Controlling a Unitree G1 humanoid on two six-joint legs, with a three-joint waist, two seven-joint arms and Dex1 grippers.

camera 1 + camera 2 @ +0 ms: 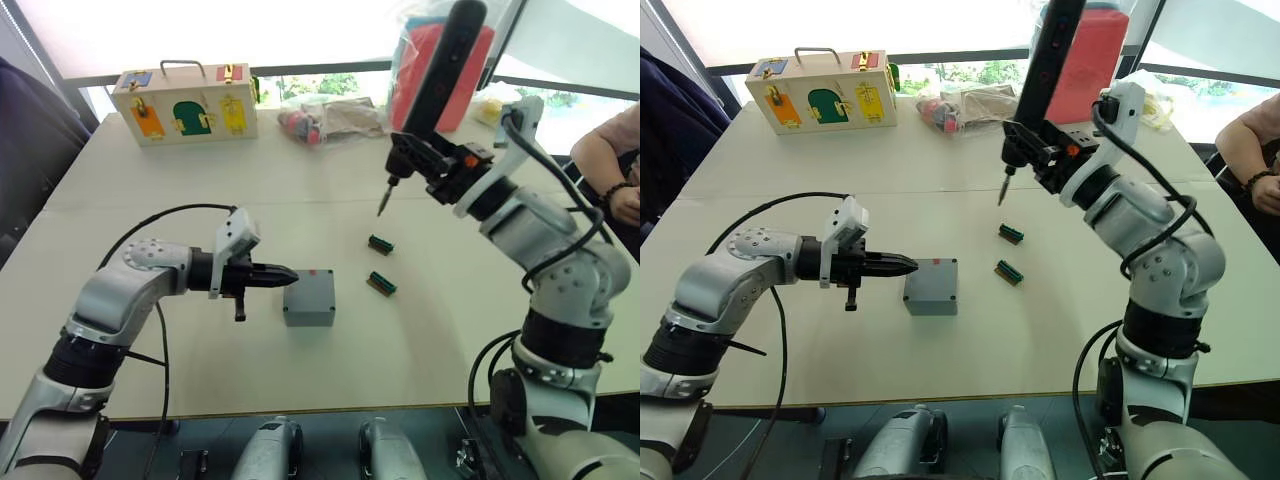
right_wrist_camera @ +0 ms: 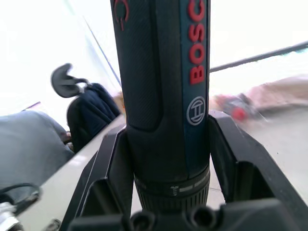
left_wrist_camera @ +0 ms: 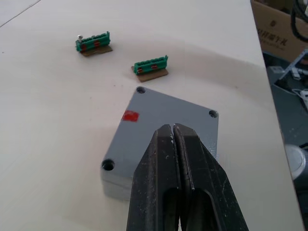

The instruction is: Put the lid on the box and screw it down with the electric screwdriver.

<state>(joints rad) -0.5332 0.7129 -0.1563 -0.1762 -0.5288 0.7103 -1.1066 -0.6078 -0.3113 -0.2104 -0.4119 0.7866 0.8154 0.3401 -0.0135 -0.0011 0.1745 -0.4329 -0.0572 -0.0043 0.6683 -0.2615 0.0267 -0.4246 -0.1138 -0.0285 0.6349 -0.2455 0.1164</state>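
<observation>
Where red "BOSCH" reads: electric screwdriver (image 2: pixel 161 96) clamped in right tool (image 2: pixel 166 159); left tool (image 3: pixel 174 139) closed, empty.

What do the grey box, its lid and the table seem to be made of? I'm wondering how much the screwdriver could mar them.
The box and the lid on it look like matte grey moulded plastic, with rounded corners and recessed screw holes. The table looks like smooth pale laminate or painted board; it shows no grain.
</observation>
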